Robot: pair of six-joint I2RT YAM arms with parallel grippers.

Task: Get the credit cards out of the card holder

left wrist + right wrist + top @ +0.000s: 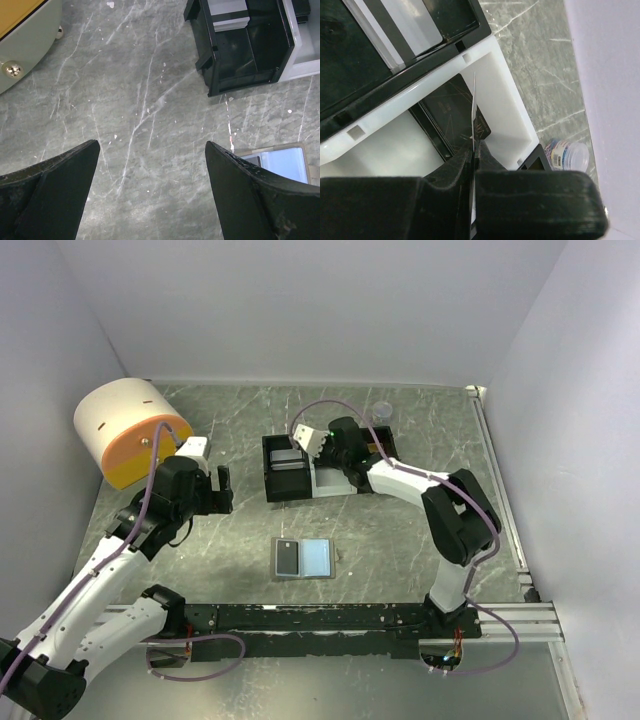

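Note:
The card holder [303, 558] lies open on the table between the arms, its left leaf dark and its right leaf pale blue. Part of the card holder [280, 162] shows beside the right finger in the left wrist view. My right gripper [474, 145] is shut on a thin white card [473, 100], seen edge-on above the tray's white compartment. A black card [450, 115] lies in that compartment. In the top view the right gripper [310, 443] hangs over the tray [272, 485]. My left gripper [151, 145] is open over bare table, left of the holder, and holds nothing.
The black-and-white tray [210, 60] holds a grey card [230, 17] in a black compartment. A white and orange drum [125, 430] stands at the back left. A small clear labelled pot [567, 152] sits behind the tray near the back wall.

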